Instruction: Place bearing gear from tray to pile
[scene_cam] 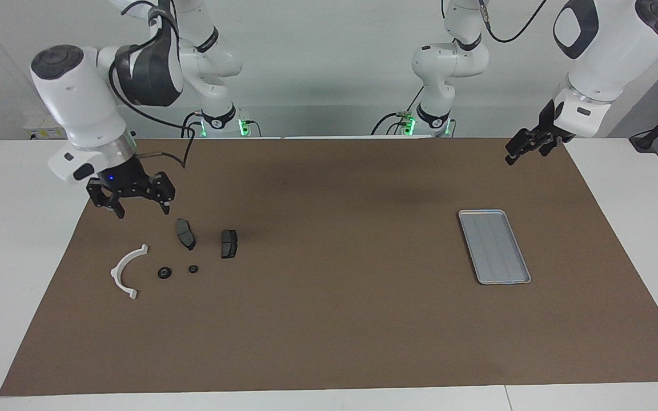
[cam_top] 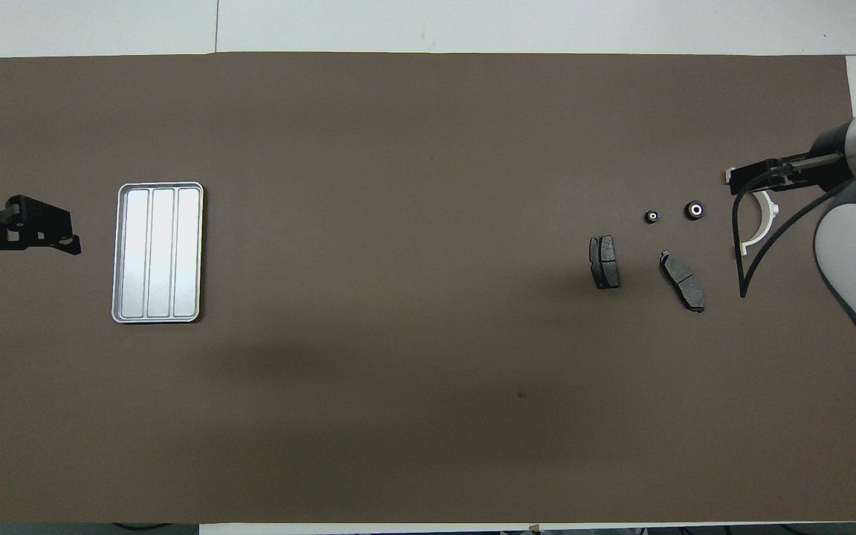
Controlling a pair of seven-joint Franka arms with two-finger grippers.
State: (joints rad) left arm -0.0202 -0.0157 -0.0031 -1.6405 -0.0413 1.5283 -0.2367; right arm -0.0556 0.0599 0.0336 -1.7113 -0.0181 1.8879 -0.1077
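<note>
Tray (scene_cam: pixel 494 246) lies bare; both small black gears (scene_cam: pixel 164 273) already sit in the pile (scene_cam: pixel 183 251). Right gripper (scene_cam: pixel 135 201), jaws wide and empty, hovers above them. Left gripper (scene_cam: pixel 526 147) waits; jaws open.

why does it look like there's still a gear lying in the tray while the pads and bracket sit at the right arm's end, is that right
Not quite: the tray holds nothing, as the overhead view shows. Two small round gears already lie in the pile, beside the bracket and slightly farther from the robots than the pads. The rest holds: that group is at the right arm's end.
</note>
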